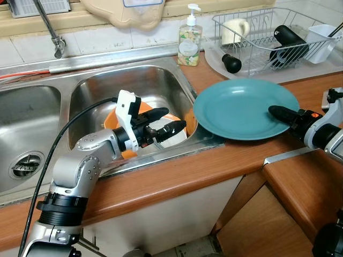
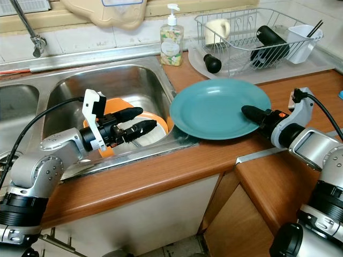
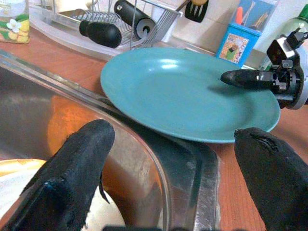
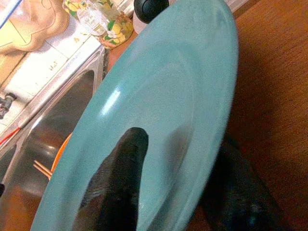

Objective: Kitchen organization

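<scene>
1. The right tool (image 2: pixel 252 112) grips the right edge of the teal plate (image 1: pixel 241 107), one finger on top and one beneath.
2. The plate is held tilted over the wooden table (image 1: pixel 177 176), its left edge overhanging the rim of the sink (image 1: pixel 134 80).
3. The left tool (image 1: pixel 166 122) hovers over the right sink basin with its fingers spread wide and nothing between them, pointing toward the plate.
4. Below it in the basin sit an orange dish (image 2: pixel 120 104) and something white, so washing-up is left there.
5. By my judgement the task is midway: the plate is gripped but not yet racked.
6. The dish rack (image 1: pixel 268 32) stands behind the plate, well apart from the sink, already holding a cream mug (image 1: pixel 235 30), a black bottle-shaped item (image 1: pixel 289 40) and a white utensil cup (image 1: pixel 321 40).
7. A soap dispenser (image 1: pixel 189 40) and a black round-ended object (image 1: pixel 231 63) stand near the rack's front; they could crowd the plate's path.
</scene>
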### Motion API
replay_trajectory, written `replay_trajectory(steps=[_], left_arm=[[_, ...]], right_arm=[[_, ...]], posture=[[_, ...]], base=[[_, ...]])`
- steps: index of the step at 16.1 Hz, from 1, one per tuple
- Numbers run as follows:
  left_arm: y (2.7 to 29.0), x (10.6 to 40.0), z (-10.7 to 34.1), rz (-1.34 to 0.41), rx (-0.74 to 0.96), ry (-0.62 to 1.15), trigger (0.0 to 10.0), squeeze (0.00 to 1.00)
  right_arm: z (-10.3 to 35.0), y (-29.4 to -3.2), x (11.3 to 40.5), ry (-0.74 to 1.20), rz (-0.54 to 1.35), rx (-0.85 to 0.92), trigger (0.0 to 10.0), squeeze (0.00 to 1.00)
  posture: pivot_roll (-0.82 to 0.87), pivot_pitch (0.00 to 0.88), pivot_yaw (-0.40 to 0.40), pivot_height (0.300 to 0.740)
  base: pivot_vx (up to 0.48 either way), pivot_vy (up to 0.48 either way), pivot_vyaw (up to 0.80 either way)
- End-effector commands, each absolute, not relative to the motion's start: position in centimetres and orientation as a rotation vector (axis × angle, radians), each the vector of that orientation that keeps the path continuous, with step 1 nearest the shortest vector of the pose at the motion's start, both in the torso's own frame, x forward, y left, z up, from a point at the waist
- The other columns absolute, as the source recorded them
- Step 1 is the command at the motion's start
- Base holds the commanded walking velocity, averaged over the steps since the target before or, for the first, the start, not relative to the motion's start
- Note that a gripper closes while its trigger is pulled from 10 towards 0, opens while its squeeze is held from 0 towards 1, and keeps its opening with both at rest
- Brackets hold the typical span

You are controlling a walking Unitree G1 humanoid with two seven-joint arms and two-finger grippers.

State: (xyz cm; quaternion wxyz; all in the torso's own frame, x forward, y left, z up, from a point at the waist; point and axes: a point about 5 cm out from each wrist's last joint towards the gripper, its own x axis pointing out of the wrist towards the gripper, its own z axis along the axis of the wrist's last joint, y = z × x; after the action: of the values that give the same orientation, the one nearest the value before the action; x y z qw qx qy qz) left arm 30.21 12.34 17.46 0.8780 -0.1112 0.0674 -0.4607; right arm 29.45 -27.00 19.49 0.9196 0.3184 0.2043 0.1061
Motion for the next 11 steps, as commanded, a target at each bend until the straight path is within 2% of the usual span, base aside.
replay_trajectory(steps=[1, 6, 10, 11], left_arm=[[12.7, 30.2, 18.1, -0.954, -0.222, 0.122, 10.0, 0.0], [13.2, 30.2, 18.3, -0.932, -0.233, 0.113, 10.0, 0.0], [14.4, 31.2, 19.2, -0.819, -0.288, 0.059, 10.0, 0.0], [14.6, 31.6, 19.7, -0.794, -0.341, 0.028, 10.0, 0.7]], right_arm=[[20.4, -26.5, 29.8, 0.392, 0.254, 0.667, 0.0, 0.0], [21.6, -26.2, 29.9, 0.345, 0.284, 0.692, 0.0, 0.0], [24.3, -25.3, 30.3, 0.207, 0.365, 0.73, 0.0, 0.0], [25.1, -24.7, 30.5, 0.175, 0.402, 0.738, 0.0, 0.0]], posture=[[-0.16, 0.0, 0.046, 0.74], [-0.16, 0.0, 0.048, 0.74], [-0.16, 0.0, 0.051, 0.74], [-0.15, 0.0, 0.049, 0.74]], base=[[0.0, 0.0, 0.0], [0.0, 0.0, 0.0], [0.0, 0.0, 0.0], [0.0, 0.0, 0.0]])
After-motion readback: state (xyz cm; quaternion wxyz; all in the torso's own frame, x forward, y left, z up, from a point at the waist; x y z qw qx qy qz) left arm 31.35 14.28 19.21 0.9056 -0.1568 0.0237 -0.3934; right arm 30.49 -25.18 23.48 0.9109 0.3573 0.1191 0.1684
